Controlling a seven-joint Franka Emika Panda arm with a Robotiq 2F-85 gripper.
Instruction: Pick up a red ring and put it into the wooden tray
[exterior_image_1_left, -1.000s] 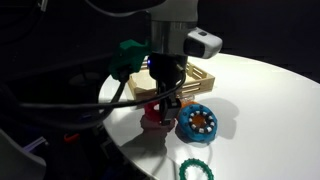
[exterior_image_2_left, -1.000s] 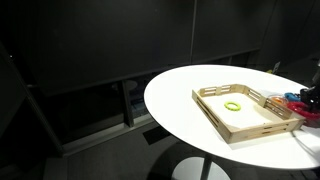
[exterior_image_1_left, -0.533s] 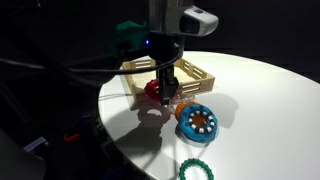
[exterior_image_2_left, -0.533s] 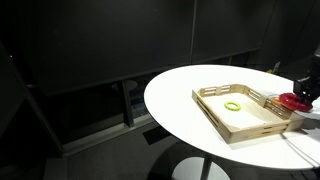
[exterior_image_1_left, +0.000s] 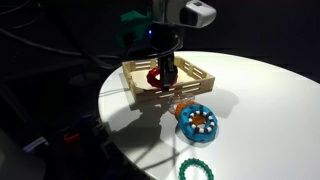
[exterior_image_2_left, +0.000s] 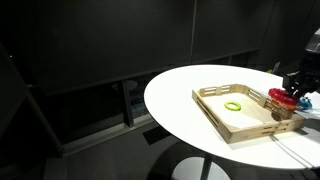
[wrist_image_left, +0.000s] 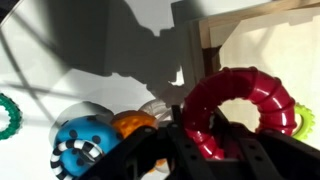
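In the last second I've lifted the red ring off the desk and carried it across. It now hangs clamped in the claw, jaws closed part-way on its thick rim, above the edge of the wooden tray instead of beside it. So the pickup is done, and I judge only the drop is left. Sweeping the wrist view: the green knobbly ring lies well off to the claw's left, and the blue ring and an orange piece sit nearer on that side, clear of my path. Ahead, the tray floor is open apart from a small yellow-green ring further in. I'd ease past the slatted wall before letting go, so the ring doesn't catch it.
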